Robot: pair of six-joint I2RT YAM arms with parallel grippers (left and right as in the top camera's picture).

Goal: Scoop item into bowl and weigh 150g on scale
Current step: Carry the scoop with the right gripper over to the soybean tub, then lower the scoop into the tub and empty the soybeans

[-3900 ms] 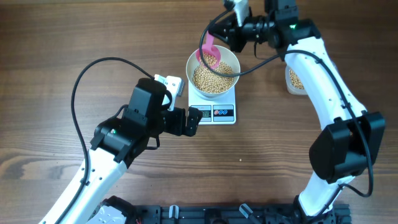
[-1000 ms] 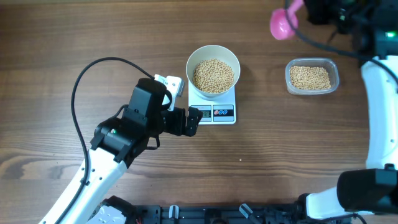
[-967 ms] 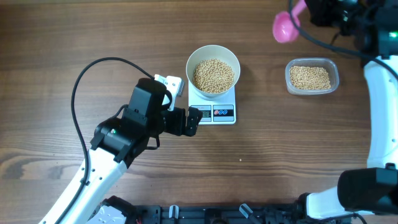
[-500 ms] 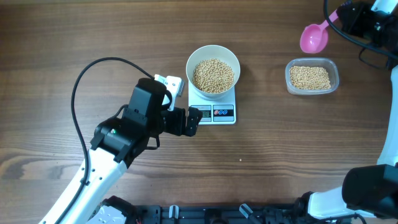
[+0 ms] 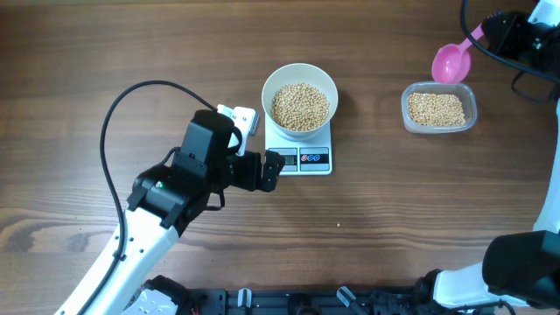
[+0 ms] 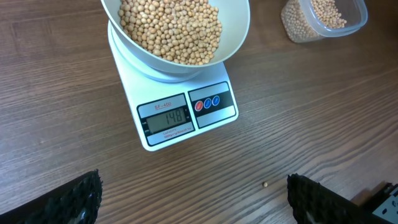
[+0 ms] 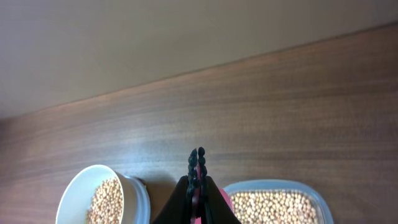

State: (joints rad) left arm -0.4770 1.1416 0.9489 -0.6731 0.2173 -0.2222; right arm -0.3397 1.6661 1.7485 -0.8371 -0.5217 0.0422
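Right fingers [image 7: 193, 173] clamp scoop [image 5: 451, 63]; left fingers [image 6: 69, 199] gape, their camera alone showing scale [image 6: 186, 111] digits.

There is one white bowl [image 5: 300, 72], one scale [image 5: 315, 159] with three round buttons [image 6: 207, 103], one clear tub [image 5: 406, 108] and one pink scoop [image 5: 452, 63]. The beans [image 6: 171, 28] in bowl and tub are too many to count. One speck [image 6: 265, 184] on the table [image 6: 311, 124] is possibly a stray bean.

A robotics lab bench: cabled left arm [image 5: 166, 192] and right arm [image 5: 521, 262] at a wood-grain table [image 5: 394, 201]
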